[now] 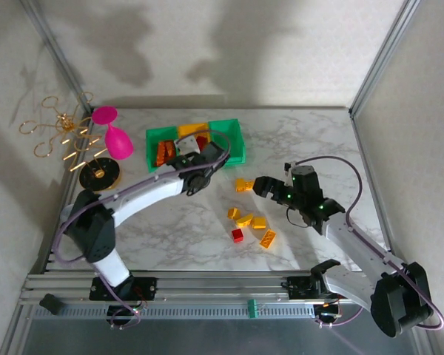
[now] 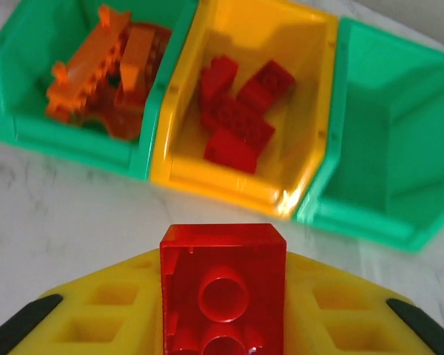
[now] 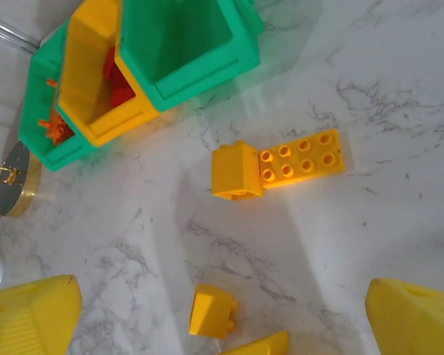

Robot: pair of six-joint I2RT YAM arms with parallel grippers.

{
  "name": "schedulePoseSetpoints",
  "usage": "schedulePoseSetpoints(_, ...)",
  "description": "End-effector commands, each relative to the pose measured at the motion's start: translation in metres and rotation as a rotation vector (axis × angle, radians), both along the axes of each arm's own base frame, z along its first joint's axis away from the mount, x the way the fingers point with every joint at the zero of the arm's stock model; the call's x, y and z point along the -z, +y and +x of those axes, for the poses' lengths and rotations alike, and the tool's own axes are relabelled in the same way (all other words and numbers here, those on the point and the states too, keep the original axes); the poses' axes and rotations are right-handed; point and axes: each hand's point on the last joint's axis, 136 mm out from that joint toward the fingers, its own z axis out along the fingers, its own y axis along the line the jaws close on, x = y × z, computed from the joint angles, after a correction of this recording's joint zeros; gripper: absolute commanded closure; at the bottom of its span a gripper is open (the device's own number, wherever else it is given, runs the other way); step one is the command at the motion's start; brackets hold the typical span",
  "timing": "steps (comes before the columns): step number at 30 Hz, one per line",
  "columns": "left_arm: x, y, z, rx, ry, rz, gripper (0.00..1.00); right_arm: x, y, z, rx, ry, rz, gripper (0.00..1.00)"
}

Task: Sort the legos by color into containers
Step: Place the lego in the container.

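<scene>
My left gripper [image 2: 222, 296] is shut on a red lego [image 2: 222, 285], held just in front of the containers. The left green container [image 2: 66, 137] holds orange legos [image 2: 103, 74]. Red legos [image 2: 237, 111] lie in the yellow container [image 2: 222, 181]. Nothing lies in the right green container [image 2: 385, 133]. In the top view the left gripper [image 1: 189, 154] hangs at the containers' near side. My right gripper [image 1: 260, 185] stands open above loose yellow legos [image 3: 237, 171], a flat yellow plate [image 3: 303, 159] and a small yellow lego [image 3: 212, 312]. A loose red lego [image 1: 238, 235] lies among yellow ones [image 1: 244, 220].
A pink goblet [image 1: 115, 137] and a gold wire stand [image 1: 59, 133] on a round base [image 1: 100, 175] stand left of the containers. Metal frame posts and white walls close in the marble table [image 1: 318, 140]. The loose bricks lie between the two arms.
</scene>
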Motion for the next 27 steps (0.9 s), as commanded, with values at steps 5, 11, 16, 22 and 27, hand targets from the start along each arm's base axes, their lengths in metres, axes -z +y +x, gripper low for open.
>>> schedulePoseSetpoints(5, 0.004, 0.024, 0.092, -0.015, -0.032, 0.162, 0.7, -0.021, 0.014, 0.021, -0.035, -0.043, 0.023, 0.01)
schedulePoseSetpoints(11, 0.03, 0.034, 0.147, -0.032, -0.021, 0.159, 0.69, -0.018, 0.019, 0.03, -0.044, -0.037, 0.023, 0.02)
schedulePoseSetpoints(16, 0.049, 0.034, 0.164, -0.034, 0.008, 0.196, 0.64, -0.017, 0.023, 0.039, -0.051, -0.029, 0.01, 0.01)
schedulePoseSetpoints(22, 0.038, 0.03, 0.169, -0.016, -0.01, 0.173, 0.48, -0.023, 0.032, 0.046, -0.071, -0.034, 0.028, 0.01)
schedulePoseSetpoints(27, 0.007, 0.029, 0.16, -0.005, -0.033, 0.148, 0.44, -0.02, 0.033, 0.045, -0.088, -0.014, 0.014, 0.01)
